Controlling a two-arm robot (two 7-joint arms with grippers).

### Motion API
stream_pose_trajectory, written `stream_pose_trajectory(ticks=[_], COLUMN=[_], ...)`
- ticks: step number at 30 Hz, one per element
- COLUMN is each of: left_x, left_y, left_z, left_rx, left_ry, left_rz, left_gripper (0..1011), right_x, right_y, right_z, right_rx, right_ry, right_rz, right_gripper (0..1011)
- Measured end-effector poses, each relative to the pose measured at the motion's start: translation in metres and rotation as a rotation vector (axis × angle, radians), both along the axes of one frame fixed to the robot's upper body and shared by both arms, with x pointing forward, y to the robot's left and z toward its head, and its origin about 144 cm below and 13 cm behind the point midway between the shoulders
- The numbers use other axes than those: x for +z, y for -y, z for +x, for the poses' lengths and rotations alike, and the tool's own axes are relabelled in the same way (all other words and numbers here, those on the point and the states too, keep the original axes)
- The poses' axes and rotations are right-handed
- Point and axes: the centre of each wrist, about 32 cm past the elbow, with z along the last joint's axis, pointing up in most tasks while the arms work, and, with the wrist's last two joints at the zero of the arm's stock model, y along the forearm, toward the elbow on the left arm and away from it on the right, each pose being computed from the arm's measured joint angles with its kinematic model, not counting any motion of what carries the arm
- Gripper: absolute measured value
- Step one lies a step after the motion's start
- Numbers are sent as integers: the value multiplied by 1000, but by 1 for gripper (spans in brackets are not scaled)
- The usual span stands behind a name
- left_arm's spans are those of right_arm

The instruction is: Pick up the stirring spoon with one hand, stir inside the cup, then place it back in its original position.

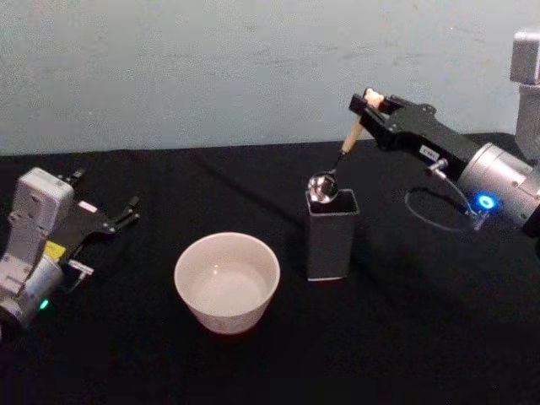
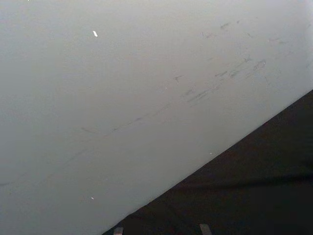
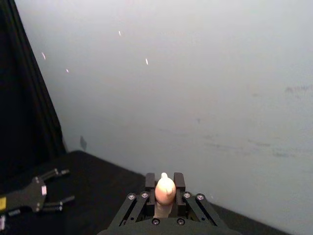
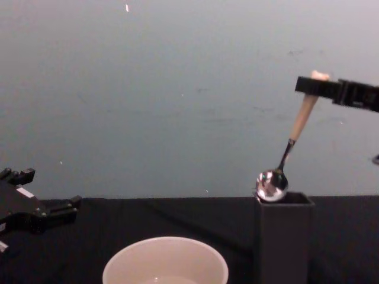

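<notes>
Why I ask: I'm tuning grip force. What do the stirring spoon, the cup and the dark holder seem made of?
Stirring spoon: matte beige handle, likely wood or plastic; its bowl looks like polished metal, mirroring light. Cup: smooth cream-white walls with a soft sheen, probably ceramic, possibly plastic. Dark holder: flat grey, dull finish, plastic or coated metal; the look leaves it open.

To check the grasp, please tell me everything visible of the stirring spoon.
The stirring spoon is slim: beige handle with a rounded top, thin dark neck, shiny round metal bowl. The right hand grips its handle top. It hangs tilted, bowl down at the dark holder's mouth; contact there is unclear.
</notes>
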Motion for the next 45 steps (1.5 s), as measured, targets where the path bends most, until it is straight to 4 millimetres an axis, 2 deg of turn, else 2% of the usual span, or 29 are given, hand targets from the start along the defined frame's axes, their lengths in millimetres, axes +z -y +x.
stream_pose_trajectory(ticks=[10, 20, 30, 45], left_x=[0, 0, 0, 0], left_y=[0, 0, 0, 0], left_z=[0, 0, 0, 0], left_rx=[0, 0, 0, 0], left_ry=[0, 0, 0, 0], left_rz=[0, 0, 0, 0], left_gripper=[1001, 1001, 1001, 1001], right_x=[11, 10, 3, -20], right_y=[-8, -23, -41, -62], right_z=[2, 3, 1, -4], right_rx=[30, 92, 175, 296], right_ry=[26, 10, -15, -38], right_rz=[43, 53, 44, -48], right_gripper=[225, 225, 225, 225])
